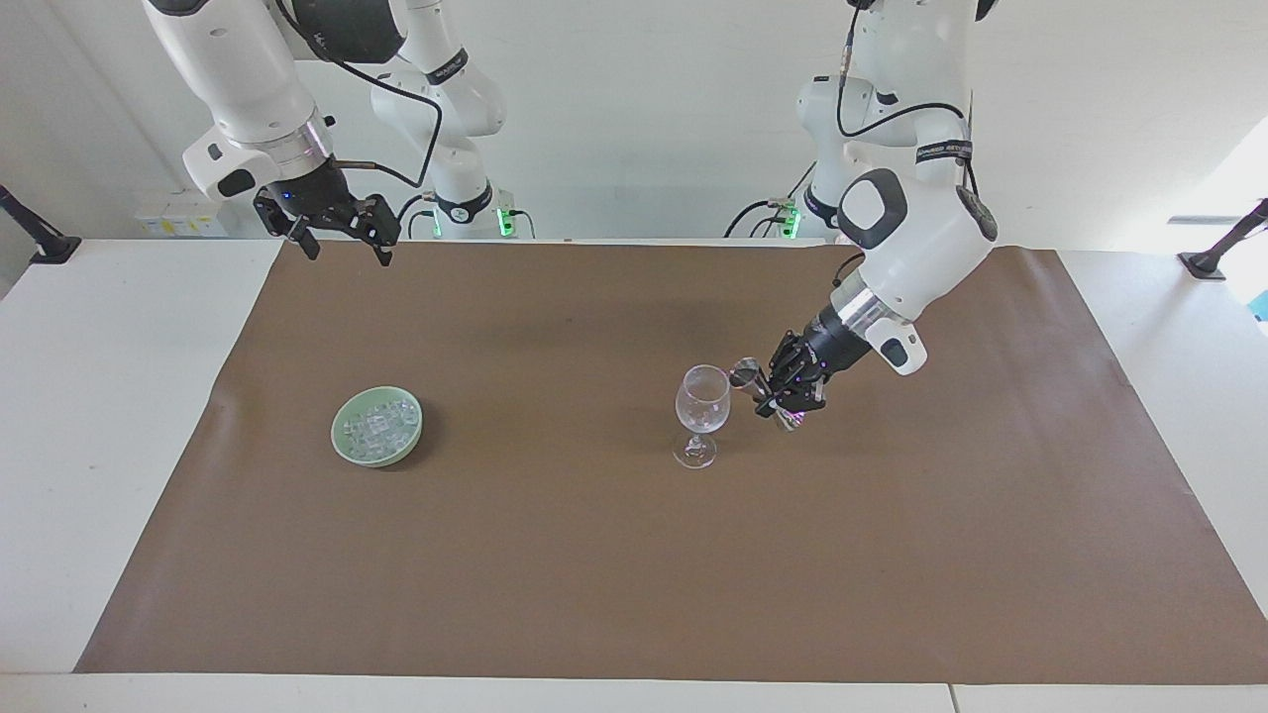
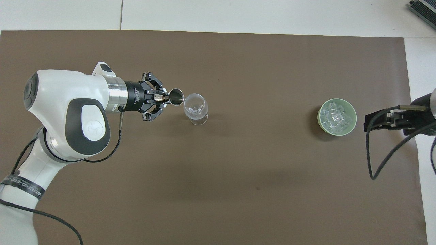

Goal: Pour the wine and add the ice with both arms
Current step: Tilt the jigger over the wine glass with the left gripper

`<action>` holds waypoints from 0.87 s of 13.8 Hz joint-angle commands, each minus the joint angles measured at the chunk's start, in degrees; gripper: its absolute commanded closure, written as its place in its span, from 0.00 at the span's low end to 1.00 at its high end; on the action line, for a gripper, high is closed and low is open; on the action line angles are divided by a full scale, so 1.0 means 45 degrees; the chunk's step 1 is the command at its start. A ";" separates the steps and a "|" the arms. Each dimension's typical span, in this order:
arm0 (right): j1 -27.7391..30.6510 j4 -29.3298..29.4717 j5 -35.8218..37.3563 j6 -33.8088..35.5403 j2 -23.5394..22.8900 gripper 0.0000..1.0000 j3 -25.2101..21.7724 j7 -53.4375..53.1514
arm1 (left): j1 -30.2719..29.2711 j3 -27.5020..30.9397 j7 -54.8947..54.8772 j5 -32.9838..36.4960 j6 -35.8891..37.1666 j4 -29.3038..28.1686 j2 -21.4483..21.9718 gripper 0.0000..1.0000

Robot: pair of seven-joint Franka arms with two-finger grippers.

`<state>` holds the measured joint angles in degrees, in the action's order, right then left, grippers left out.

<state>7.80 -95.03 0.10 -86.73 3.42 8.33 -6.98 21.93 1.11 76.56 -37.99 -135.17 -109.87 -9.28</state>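
Brown paper (image 1: 594,555) is covering most of the white surface (image 1: 109,416), and the task's things are sitting on it. The left hand (image 1: 783,396) is gripping a small metal jigger (image 1: 745,375) with its fingertips closed tight on the waist; the jigger is tilting sideways, its open mouth pointing at the rim of the wine glass (image 1: 701,411) and sitting just beside that rim, whether touching it I cannot tell. In the overhead view the left hand (image 2: 160,99) is reaching in slanting steeply down from the left arm's end of the surface, with the jigger (image 2: 176,97) right against the wine glass (image 2: 195,108). The glass is standing upright on its foot, clear, with something glinting in the bottom of its bowl. The ice (image 1: 377,425) is lying heaped in a pale green bowl (image 1: 344,446), well apart from the glass toward the right arm's end of the surface; from above the ice (image 2: 335,116) is filling the bowl (image 2: 320,117). The right hand (image 1: 337,243) is waiting with its fingers spread wide and empty, hanging near the short edge of the paper, at the right arm's end.
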 commanded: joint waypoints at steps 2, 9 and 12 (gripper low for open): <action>0.0005 -0.0191 0.0095 0.0075 0.0236 0.00 0.0005 0.0280 | 0.0517 0.0203 0.0641 0.1154 -0.0509 -0.0233 0.0285 1.00; 0.0005 -0.0191 0.0095 0.0075 0.0236 0.00 0.0005 0.0280 | 0.0888 0.0203 0.1716 0.3501 -0.0803 -0.0233 0.0577 1.00; 0.0005 -0.0211 0.0095 0.0075 0.0236 0.00 0.0005 0.0280 | 0.0908 0.0203 0.1736 0.3559 -0.0783 -0.0233 0.0890 1.00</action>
<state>7.80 -95.03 0.10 -86.73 3.42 8.33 -6.98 24.84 1.08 82.68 -23.59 -138.06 -109.78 -7.46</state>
